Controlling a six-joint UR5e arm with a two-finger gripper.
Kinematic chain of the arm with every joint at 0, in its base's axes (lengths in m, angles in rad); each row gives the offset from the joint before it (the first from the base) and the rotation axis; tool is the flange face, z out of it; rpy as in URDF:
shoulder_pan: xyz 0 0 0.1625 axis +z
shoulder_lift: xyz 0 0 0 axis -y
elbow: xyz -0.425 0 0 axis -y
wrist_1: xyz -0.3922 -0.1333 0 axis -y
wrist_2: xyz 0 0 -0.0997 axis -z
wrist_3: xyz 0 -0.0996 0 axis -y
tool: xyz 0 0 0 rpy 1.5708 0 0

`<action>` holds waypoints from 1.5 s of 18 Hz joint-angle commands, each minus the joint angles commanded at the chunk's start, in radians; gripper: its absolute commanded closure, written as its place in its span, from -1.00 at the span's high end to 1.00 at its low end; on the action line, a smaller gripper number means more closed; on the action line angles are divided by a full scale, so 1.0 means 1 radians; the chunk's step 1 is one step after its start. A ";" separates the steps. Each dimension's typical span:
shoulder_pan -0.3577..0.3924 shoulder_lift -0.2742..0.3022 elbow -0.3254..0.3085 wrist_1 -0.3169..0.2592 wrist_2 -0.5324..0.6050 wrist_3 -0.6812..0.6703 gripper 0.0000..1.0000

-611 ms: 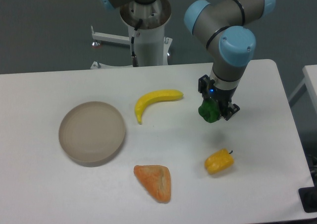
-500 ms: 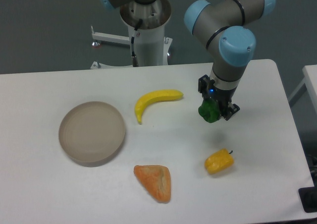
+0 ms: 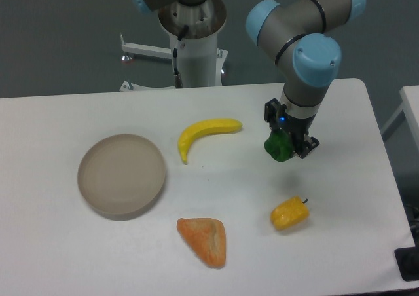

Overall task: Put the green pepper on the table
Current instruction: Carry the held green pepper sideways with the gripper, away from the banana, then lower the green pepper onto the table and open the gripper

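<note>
The gripper (image 3: 286, 147) – clamped on the small glossy green pepper (image 3: 279, 148) – has drifted slightly right above the white table (image 3: 340, 126); release pending.

No readable text, no labels, no brand names, no numbers, no signs on the arm, on the tabletop (image 3: 78, 257), on any item
</note>
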 joint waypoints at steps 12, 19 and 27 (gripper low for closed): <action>0.140 -0.002 -0.242 0.252 -0.034 0.243 -0.50; 0.131 0.008 -0.299 0.249 -0.032 0.244 1.00; 0.100 0.051 -0.137 0.114 -0.020 0.209 1.00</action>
